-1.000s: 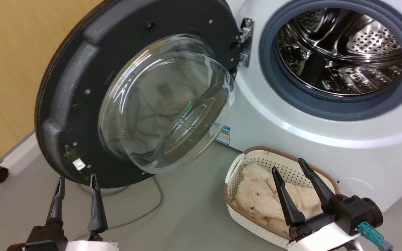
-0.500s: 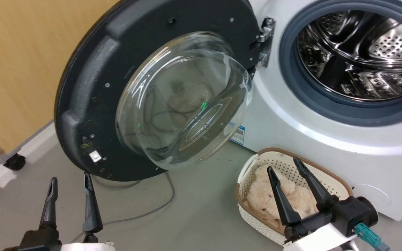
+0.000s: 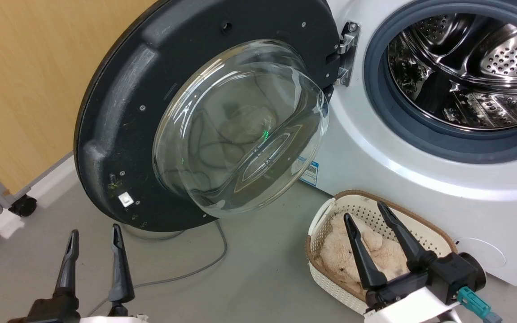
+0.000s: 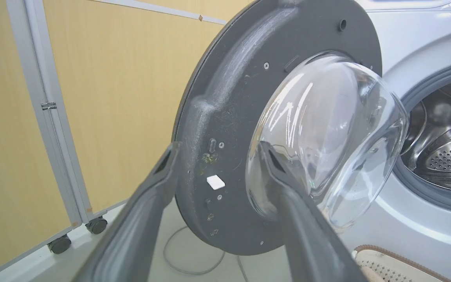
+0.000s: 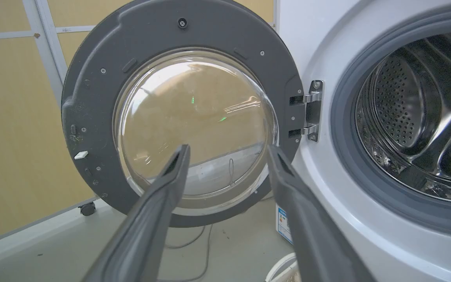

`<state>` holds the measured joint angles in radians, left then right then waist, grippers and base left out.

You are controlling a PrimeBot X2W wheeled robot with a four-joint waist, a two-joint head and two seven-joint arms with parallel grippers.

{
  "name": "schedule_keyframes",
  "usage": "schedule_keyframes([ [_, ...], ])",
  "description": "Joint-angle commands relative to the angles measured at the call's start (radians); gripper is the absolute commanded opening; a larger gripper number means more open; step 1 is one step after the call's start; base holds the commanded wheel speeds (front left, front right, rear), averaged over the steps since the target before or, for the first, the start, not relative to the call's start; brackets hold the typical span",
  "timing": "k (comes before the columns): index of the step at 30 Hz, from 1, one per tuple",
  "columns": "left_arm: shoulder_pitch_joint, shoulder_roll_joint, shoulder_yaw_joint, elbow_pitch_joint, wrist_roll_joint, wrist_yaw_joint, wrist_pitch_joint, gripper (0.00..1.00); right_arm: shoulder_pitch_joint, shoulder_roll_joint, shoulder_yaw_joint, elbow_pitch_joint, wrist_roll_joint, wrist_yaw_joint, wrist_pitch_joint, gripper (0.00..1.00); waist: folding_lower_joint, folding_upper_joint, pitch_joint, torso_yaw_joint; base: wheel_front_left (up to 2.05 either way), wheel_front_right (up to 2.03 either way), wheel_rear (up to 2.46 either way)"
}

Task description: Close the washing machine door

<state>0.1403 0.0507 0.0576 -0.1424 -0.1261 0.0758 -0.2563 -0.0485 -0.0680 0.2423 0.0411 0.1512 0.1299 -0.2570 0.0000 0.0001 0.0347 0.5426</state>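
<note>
The washing machine door [image 3: 119, 116] stands swung wide open on its metal hinge [image 3: 346, 49] at the left side of the washing machine [image 3: 375, 179]. Its black inner face and bulging glass bowl [image 3: 240, 130] are turned towards the robot, and its lower edge hangs above the floor [image 3: 258, 291]. The mouth of the machine is uncovered, so the grey rubber seal [image 3: 420, 137] and the steel perforated drum [image 3: 510, 58] show. A small blue label [image 3: 310, 172] sits low on the white front, just beside the bowl's lower right in the head view. On the floor near the foot of the machine rests a white perforated basket [image 3: 326, 273] with cream plush toys [image 3: 337, 255] in it. The right gripper [image 3: 364, 210] hovers over this basket with its two dark fingers spread wide and nothing between them; in its wrist view they frame the lower part of the glass bowl from a distance. The left gripper [image 3: 95, 229] hangs low near the door's lower latch-side rim, fingers likewise wide apart and empty, and it stops short of the door. A grey cable [image 3: 225, 244] curls over the floor under the door. Left of the door stands a yellow panel wall [image 3: 25, 80] on black castors [image 3: 23, 205]
</note>
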Motion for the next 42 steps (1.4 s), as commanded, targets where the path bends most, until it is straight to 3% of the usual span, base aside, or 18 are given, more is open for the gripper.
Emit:
schedule_keyframes([
  [1, -0.008, -0.001, 0.009, -0.015, -0.005, -0.011, -0.006, 0.40, -0.010, -0.005, -0.002, 0.001, 0.002, 0.001, -0.005, 1.00, 0.0000, -0.0001, 0.000, 0.000, 0.00, 0.00, 0.00],
  [2, -0.011, -0.001, 0.014, -0.025, -0.006, -0.019, -0.006, 0.00, -0.009, -0.005, -0.003, 0.000, 0.001, 0.001, -0.005, 1.00, 0.0000, -0.0001, 0.000, 0.000, 0.00, 0.00, 0.00],
  [6, -0.039, 0.004, 0.055, -0.074, 0.006, -0.046, -0.006, 0.00, -0.001, -0.007, -0.006, -0.007, -0.003, 0.001, -0.005, 1.00, 0.0000, -0.0001, 0.003, 0.000, 0.00, 0.00, 0.00],
  [12, -0.111, 0.058, 0.129, -0.094, 0.003, -0.109, -0.006, 0.00, 0.009, -0.018, -0.023, -0.024, -0.016, 0.001, -0.005, 1.00, 0.0000, -0.0001, 0.024, -0.002, 0.00, 0.00, 0.00],
  [14, -0.181, 0.117, 0.171, -0.058, -0.022, -0.153, -0.006, 0.00, 0.014, -0.027, -0.038, -0.039, -0.033, 0.001, -0.005, 1.00, 0.0000, -0.0001, 0.045, -0.003, 0.00, 0.00, 0.00],
  [18, -0.293, 0.207, 0.198, 0.077, -0.097, -0.189, -0.005, 0.00, 0.032, -0.032, -0.066, -0.065, -0.052, 0.001, -0.005, 1.00, 0.0000, -0.0001, 0.069, -0.005, 0.00, 0.00, 0.00],
  [23, -0.448, 0.379, 0.166, 0.307, -0.144, -0.204, -0.001, 0.00, 0.063, -0.033, -0.090, -0.093, -0.072, 0.001, -0.005, 1.00, 0.0000, -0.0001, 0.099, -0.015, 0.00, 0.00, 0.00],
  [26, -0.505, 0.417, 0.159, 0.403, -0.196, -0.205, 0.010, 0.00, 0.064, -0.037, -0.086, -0.098, -0.078, 0.001, -0.005, 1.00, 0.0000, -0.0001, 0.112, -0.028, 0.00, 0.00, 0.00],
  [27, -0.532, 0.435, 0.149, 0.449, -0.236, -0.206, 0.023, 0.00, 0.062, -0.040, -0.084, -0.099, -0.080, 0.001, -0.005, 1.00, 0.0000, -0.0001, 0.119, -0.035, 0.00, 0.00, 0.00],
  [28, -0.608, 0.460, 0.126, 0.575, -0.434, -0.206, 0.097, 0.00, 0.054, -0.046, -0.085, -0.102, -0.083, 0.001, -0.005, 1.00, 0.0000, -0.0001, 0.135, -0.052, 0.00, 0.00, 0.00],
  [31, -0.674, 0.451, 0.139, 0.676, -0.705, -0.206, 0.243, 0.00, 0.045, -0.051, -0.086, -0.103, -0.084, 0.001, -0.005, 1.00, 0.0000, -0.0001, 0.147, -0.061, 0.00, 0.00, 0.00],
  [32, -0.709, 0.451, 0.166, 0.749, -0.927, -0.206, 0.417, 0.00, 0.038, -0.054, -0.086, -0.102, -0.084, 0.001, -0.005, 1.00, 0.0000, -0.0001, 0.152, -0.068, 0.00, 0.00, 0.00],
  [33, -0.716, 0.453, 0.187, 0.796, -1.035, -0.206, 0.513, 0.00, 0.033, -0.053, -0.087, -0.100, -0.084, 0.001, -0.005, 1.00, 0.0000, -0.0001, 0.155, -0.072, 0.00, 0.00, 0.00],
  [34, -0.716, 0.453, 0.187, 0.796, -1.035, -0.206, 0.513, 0.00, 0.033, -0.053, -0.087, -0.100, -0.084, 0.001, -0.005, 1.00, 0.0000, -0.0001, 0.155, -0.072, 0.00, 0.00, 0.00],
  [37, -0.737, 0.436, 0.237, 0.873, -1.197, -0.206, 0.689, 0.00, 0.026, -0.051, -0.089, -0.099, -0.085, 0.001, -0.005, 1.00, 0.0000, -0.0001, 0.160, -0.077, 0.00, 0.00, 0.00],
  [42, -0.722, 0.415, 0.263, 0.858, -1.354, -0.206, 0.908, 0.00, 0.021, -0.049, -0.094, -0.096, -0.084, 0.001, -0.005, 1.00, 0.0000, -0.0001, 0.159, -0.076, 0.00, 0.00, 0.00],
])
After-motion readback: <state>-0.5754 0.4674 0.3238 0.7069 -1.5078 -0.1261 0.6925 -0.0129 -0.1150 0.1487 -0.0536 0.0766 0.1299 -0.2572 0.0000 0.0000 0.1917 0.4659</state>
